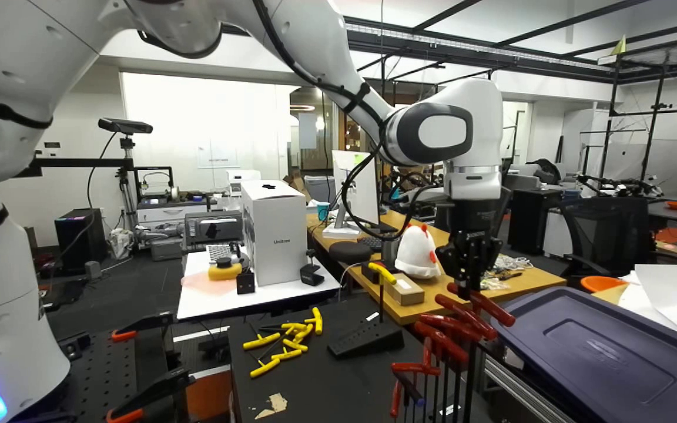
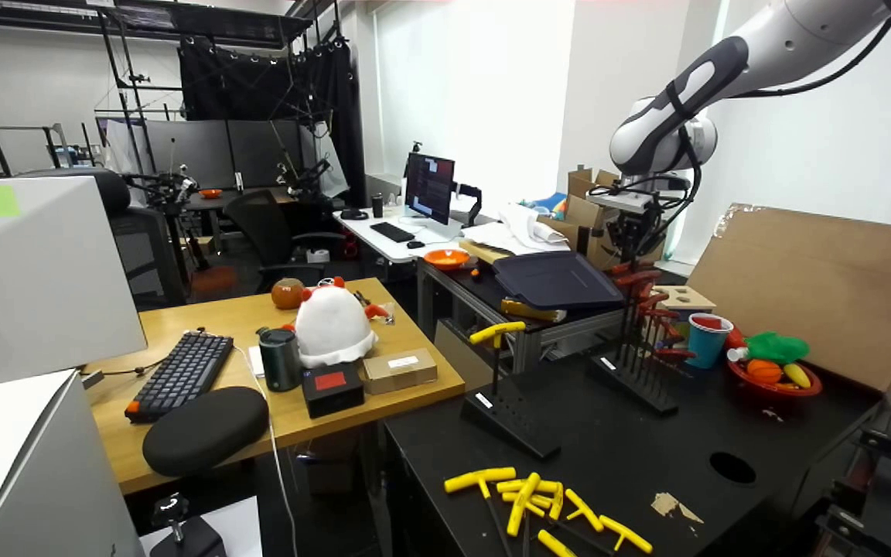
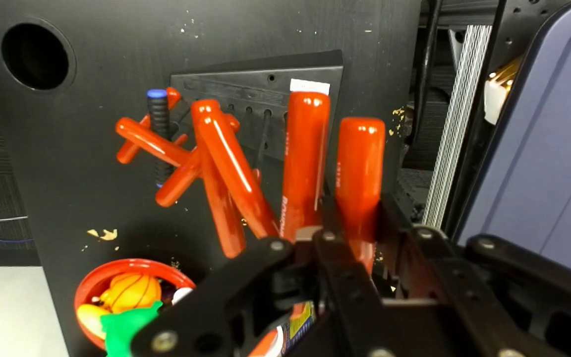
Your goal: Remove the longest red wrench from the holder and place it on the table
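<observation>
The longest red wrench (image 3: 360, 163) is the rightmost handle in the wrist view. My gripper (image 3: 360, 210) has a finger against each side of this handle and looks shut on it. In an exterior view my gripper (image 1: 468, 286) points straight down onto the topmost red handle (image 1: 494, 309). The black holder (image 3: 226, 87) stands on the black table (image 3: 92, 44), with shorter red wrenches (image 3: 231, 168) fanned beside the held one. The holder (image 2: 639, 391) shows in an exterior view with shafts upright in it. I cannot tell whether the held wrench's shaft is still in its slot.
Several yellow-handled tools (image 1: 300, 336) lie on the table near a second black holder (image 1: 368, 341) with one yellow tool. A red bowl of toy food (image 2: 772, 387) and a blue cup (image 2: 707, 344) stand near the wrenches. A navy lid (image 1: 603, 352) lies beside the table.
</observation>
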